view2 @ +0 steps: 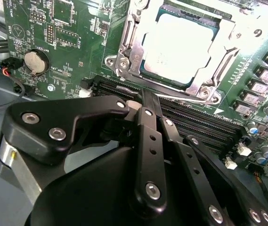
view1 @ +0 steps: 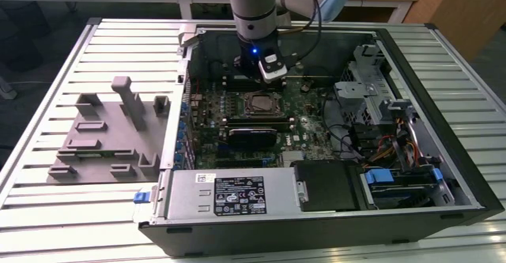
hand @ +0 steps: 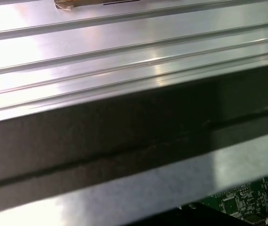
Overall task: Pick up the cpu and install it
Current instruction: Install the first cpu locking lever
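**CPU seated in the socket, my jaws empty above it**

I hung inside the open computer case (view1: 442, 174), my gripper (view1: 271, 73) just past the far edge of the socket (view1: 258, 103) in the exterior view. My wrist light glowed blue above it.

In the second wrist view the cpu (view2: 178, 44) lay flat in the socket frame (view2: 124, 52), its pale metal top facing up, the silver bracket edges around it on all sides. My black fingers (view2: 148, 117) stood together at their tips, pinching nothing, and they were clear of the chip, over the dark memory slots (view2: 195, 125) that run beside the socket. A round coin battery (view2: 35, 61) sat on the green motherboard (view2: 68, 42) well apart from the socket.

On the exterior view's left, the grey moulded fixture tray (view1: 103, 138) rested on the ribbed metal table (view1: 47, 67), beside the case. The power supply (view1: 229, 195) lay along the near edge of the case.

In the first wrist view I saw the ribbed table surface (hand: 124, 42), a dark band of case wall (hand: 124, 127), and a corner of green board (hand: 239, 202).
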`<state>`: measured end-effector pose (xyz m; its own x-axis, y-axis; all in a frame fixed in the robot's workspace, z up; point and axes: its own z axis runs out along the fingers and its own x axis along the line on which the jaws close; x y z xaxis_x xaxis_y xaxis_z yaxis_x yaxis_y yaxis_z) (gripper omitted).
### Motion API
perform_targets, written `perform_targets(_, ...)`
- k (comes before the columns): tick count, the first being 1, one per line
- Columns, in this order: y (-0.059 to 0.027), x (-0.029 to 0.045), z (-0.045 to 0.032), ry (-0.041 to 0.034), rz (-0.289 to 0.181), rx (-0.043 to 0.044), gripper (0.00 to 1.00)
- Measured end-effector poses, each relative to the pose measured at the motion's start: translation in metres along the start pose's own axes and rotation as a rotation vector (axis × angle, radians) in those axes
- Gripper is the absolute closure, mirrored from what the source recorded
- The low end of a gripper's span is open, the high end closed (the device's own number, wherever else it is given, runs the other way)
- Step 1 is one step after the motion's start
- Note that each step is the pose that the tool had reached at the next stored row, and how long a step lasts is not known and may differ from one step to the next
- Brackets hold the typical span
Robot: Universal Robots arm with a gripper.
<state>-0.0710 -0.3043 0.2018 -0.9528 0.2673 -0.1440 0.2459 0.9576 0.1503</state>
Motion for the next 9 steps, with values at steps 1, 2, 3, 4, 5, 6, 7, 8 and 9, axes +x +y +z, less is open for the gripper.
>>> perform_targets(1,0.0000,0.0001,0.0002,-0.0009,0.000,0.0008,0.89)
perform_targets(2,0.0000,0.0002,0.0005,-0.0014,0.000,0.0014,0.89)
perform_targets(3,0.0000,0.0004,0.0009,-0.0020,-0.001,0.0025,0.89)
perform_targets(4,0.0002,0.0006,0.0013,-0.0025,-0.001,0.0041,0.89)
perform_targets(5,0.0004,0.0007,0.0018,-0.0034,-0.001,0.0063,0.89)
perform_targets(6,0.0006,0.0009,0.0023,-0.0045,-0.002,0.0087,0.89)
perform_targets(7,0.0008,0.0011,0.0027,-0.0052,-0.002,0.0107,0.89)
perform_targets(8,0.0011,0.0012,0.0030,-0.0057,-0.003,0.0121,0.89)
perform_targets(9,0.0015,0.0013,0.0032,-0.0059,-0.002,0.0130,0.89)
